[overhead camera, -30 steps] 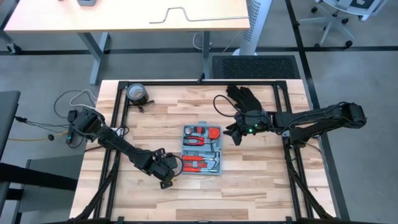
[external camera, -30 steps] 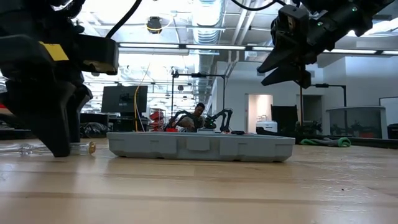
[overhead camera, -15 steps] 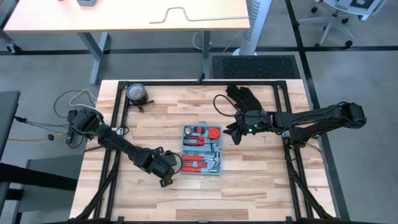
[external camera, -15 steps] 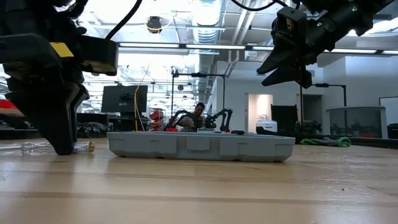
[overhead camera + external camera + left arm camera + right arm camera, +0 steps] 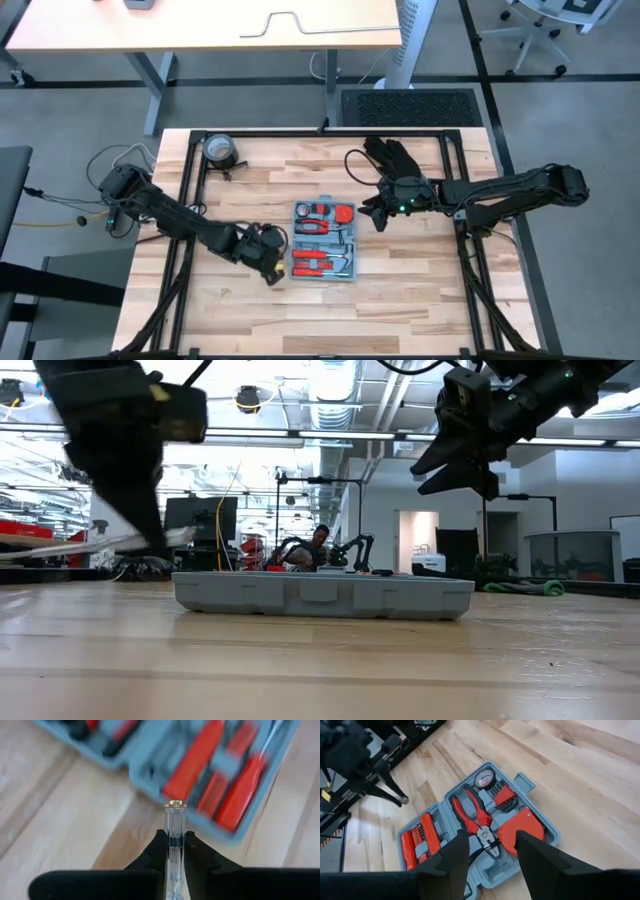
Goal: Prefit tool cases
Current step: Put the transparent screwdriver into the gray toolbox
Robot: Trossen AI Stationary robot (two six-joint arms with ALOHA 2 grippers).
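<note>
The tool case [image 5: 325,240] lies open and flat on the wooden table. Its grey-blue slots hold red-handled tools and pliers [image 5: 479,817]. It appears as a low grey tray [image 5: 322,595] in the low view. My left gripper [image 5: 270,262] hovers just left of the case, shut on a slim clear-handled tool [image 5: 174,827] with a brass cap [image 5: 174,804]. My right gripper [image 5: 375,213] hangs open above the case's far right corner. Its two fingers [image 5: 452,857] frame the pliers from above and hold nothing. My left gripper pinches the clear handle [image 5: 174,840] of the slim tool between its two fingertips, a little behind the brass cap. The fingers come from above, slanting down. The tool [image 5: 110,543] runs nearly level and is lifted clear of the table.
A black glove [image 5: 392,155] lies at the far right, and a round grey roll [image 5: 222,150] at the far left. Black frame rails [image 5: 190,190] border the tabletop. Bare wood stretches along the near side [image 5: 330,315].
My left gripper has risen from the table and moved a little toward the far edge and the case. It carries the clear-handled tool, which lay on the wood before and now hangs clear, nearly level.
</note>
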